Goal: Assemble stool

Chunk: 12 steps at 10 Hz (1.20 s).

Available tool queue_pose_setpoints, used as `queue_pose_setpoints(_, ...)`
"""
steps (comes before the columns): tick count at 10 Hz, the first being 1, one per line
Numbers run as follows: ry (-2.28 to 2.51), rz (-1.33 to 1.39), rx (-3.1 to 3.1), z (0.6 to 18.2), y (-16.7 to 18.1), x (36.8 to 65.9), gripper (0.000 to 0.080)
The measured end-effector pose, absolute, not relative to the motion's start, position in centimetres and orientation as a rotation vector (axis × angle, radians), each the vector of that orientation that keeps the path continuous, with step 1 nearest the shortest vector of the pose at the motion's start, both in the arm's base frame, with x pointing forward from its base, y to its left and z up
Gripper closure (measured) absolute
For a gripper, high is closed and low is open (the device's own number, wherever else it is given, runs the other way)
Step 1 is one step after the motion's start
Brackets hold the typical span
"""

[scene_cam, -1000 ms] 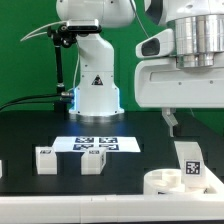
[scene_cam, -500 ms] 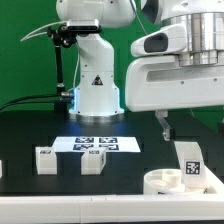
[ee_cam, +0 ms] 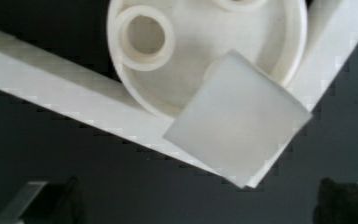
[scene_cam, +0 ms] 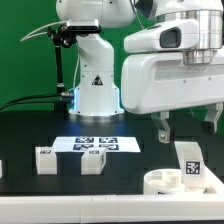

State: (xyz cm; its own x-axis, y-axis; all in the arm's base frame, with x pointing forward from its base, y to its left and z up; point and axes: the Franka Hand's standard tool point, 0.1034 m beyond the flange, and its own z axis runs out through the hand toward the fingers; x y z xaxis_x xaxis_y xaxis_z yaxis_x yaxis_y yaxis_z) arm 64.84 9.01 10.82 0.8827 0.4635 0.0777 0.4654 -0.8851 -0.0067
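Observation:
The stool's round white seat disc [scene_cam: 160, 182] lies at the table's front on the exterior view's right. A tagged white leg [scene_cam: 190, 164] stands upright on it, leaning slightly. My gripper [scene_cam: 187, 128] hangs just above that leg, open, with nothing between its fingers. In the wrist view the seat disc [ee_cam: 211, 45] shows a round socket hole, and the leg [ee_cam: 240, 118] stands in front of it. The dark fingertips [ee_cam: 34, 200] frame bare table on either side of my gripper [ee_cam: 190, 205]. Two more tagged legs [scene_cam: 45, 160] [scene_cam: 92, 160] stand on the table at the exterior view's left.
The marker board [scene_cam: 97, 144] lies behind the two loose legs, in front of the arm's base [scene_cam: 95, 95]. A long white border rail [ee_cam: 60, 80] runs against the seat disc. Another small white part [scene_cam: 2, 170] shows at the exterior view's left edge.
My hand has shifted toward the exterior view's left, so its fingers now hang closer over the upright leg. The parts have not moved.

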Motion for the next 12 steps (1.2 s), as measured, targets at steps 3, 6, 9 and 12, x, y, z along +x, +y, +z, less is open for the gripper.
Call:
queue_pose_setpoints(3,-1.496,0.039,-2.827,9.8,11.0,64.6,0.0151)
queue_pose_setpoints(6,-1.748,0.056,-2.69,9.7,10.7,64.8,0.0151)
queue_pose_setpoints(9,-1.876,0.101,-2.595,8.1,10.9,64.2,0.0151)
queue_pose_setpoints(12,-1.785,0.136,-2.645,6.3,11.3,63.7,0.0178)
